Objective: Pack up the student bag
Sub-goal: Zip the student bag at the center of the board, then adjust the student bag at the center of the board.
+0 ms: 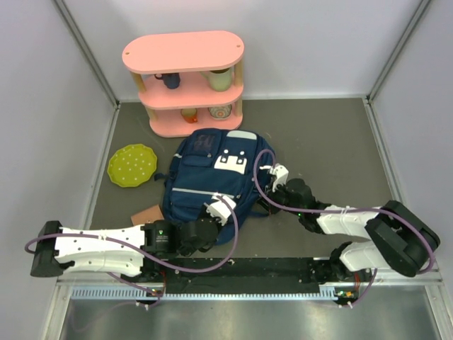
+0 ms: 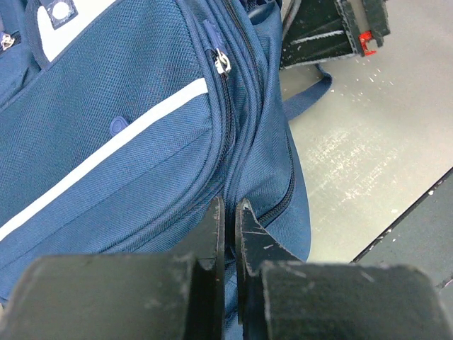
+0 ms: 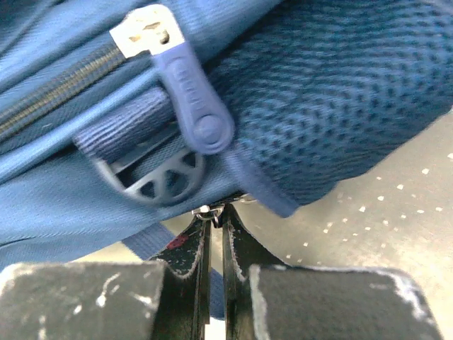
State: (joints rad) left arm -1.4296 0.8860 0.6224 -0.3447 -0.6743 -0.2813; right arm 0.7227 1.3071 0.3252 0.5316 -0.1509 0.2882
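The student bag lies flat on the grey table, front pockets up, navy with white stripes and patches. My left gripper is at the bag's near edge; in the left wrist view its jaws are pinched on a fold of the bag's blue fabric beside a zip. My right gripper is at the bag's right side. In the right wrist view it is shut on a small metal zip slider under the bag's edge, below a blue rubber zip pull and a grey strap buckle.
A pink three-tier shelf with cups stands at the back. A green plate lies left of the bag, and a brown flat item pokes out at the bag's near left. Walls close in on both sides.
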